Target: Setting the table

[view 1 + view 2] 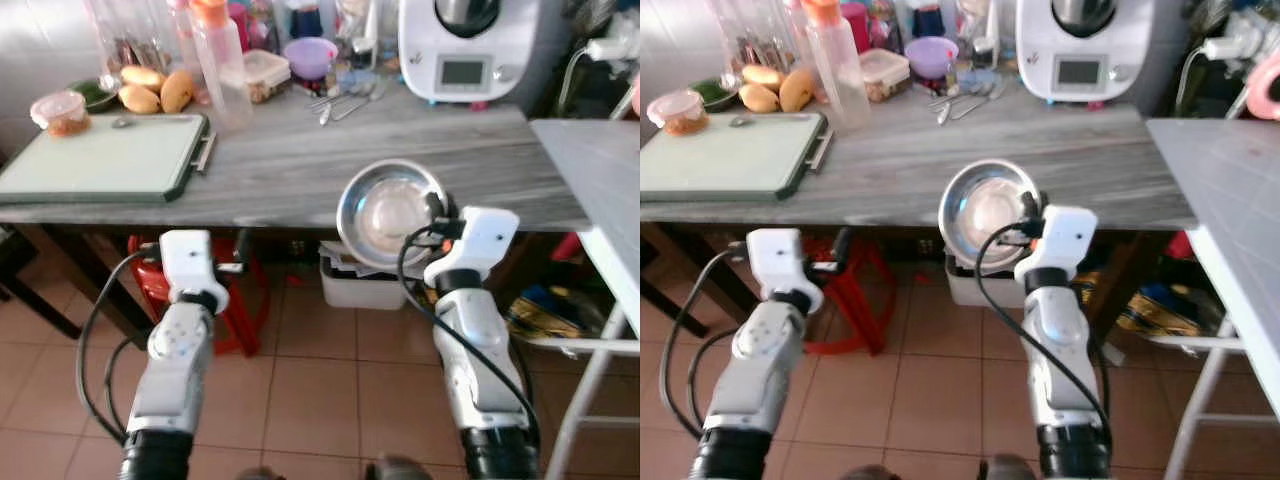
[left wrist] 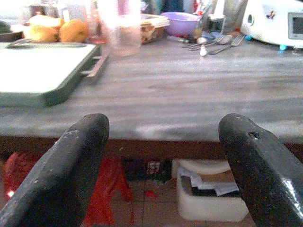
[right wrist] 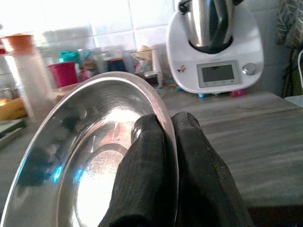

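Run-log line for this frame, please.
right gripper: shut on steel plate rim, at table edge | left gripper: open, empty

Glossy metal plate [image 1: 388, 212], matt grey-grained tabletop [image 1: 300, 160]

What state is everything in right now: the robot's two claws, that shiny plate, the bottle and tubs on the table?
Right gripper: shut on the steel plate's rim.
Steel plate: held tilted at the table edge, empty.
Left gripper: open, holding nothing, before the table edge.
Cutting board: flat on the table, a small metal utensil on it.
Bottle: upright, orange cap on.
Round tub: lid on.
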You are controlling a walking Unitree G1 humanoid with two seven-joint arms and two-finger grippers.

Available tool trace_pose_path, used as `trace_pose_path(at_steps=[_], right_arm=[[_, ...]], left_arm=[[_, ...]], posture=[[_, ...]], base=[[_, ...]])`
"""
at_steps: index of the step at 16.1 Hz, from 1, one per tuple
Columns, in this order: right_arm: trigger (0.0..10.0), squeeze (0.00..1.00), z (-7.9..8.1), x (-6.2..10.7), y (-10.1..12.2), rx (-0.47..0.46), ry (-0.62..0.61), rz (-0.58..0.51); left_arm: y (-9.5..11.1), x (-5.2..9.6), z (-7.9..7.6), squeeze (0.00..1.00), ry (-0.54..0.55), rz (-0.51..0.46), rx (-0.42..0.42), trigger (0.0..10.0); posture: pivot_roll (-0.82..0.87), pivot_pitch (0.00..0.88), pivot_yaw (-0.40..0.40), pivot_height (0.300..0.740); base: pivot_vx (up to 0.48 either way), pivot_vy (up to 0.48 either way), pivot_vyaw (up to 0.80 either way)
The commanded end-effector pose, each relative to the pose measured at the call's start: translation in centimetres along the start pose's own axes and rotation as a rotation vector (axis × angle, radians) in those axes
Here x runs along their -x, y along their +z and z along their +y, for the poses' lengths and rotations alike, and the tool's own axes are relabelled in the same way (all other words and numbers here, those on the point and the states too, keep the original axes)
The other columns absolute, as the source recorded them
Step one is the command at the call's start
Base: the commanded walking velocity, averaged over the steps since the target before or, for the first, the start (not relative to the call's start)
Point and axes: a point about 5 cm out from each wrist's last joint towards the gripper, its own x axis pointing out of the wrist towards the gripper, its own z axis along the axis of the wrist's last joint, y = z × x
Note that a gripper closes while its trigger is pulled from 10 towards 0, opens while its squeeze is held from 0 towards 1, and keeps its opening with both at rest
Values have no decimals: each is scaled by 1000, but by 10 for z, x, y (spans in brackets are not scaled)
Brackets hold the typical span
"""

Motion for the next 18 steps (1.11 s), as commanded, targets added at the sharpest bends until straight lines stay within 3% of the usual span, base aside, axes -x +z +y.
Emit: trace_pose_path(at_steps=[1, 9, 12, 13, 16, 18], right_arm=[[10000, 0, -3, -2, 3, 7, -8, -17], [10000, 0, -3, -3, -1, 20, -19, -4], [10000, 0, -7, -2, -4, 32, -52, 19], [10000, 0, -15, 1, -9, 52, -116, 49], [10000, 0, -28, 7, -22, 1, -209, 131], [10000, 0, -27, 5, -25, -54, -208, 149]], left_arm=[[5, -1, -5, 0, -30, -20, -6, 10000], [4, 1, -6, 0, -43, -18, -8, 10000], [4, 5, -3, 0, -48, -13, -13, 10000], [1, 10, 0, 0, -58, -1, -20, 10000], [-1, 16, 3, 0, -79, 40, 16, 10000], [0, 15, 3, 0, -89, 39, 4, 10000]], posture=[[-18, 0, 58, 740], [-14, 0, 58, 740], [-9, 0, 59, 740], [-6, 0, 59, 740], [4, 0, 56, 740], [4, 0, 56, 740]], base=[[469, 0, 0], [457, 0, 0], [0, 0, 0], [0, 0, 0], [0, 0, 0], [0, 0, 0]])
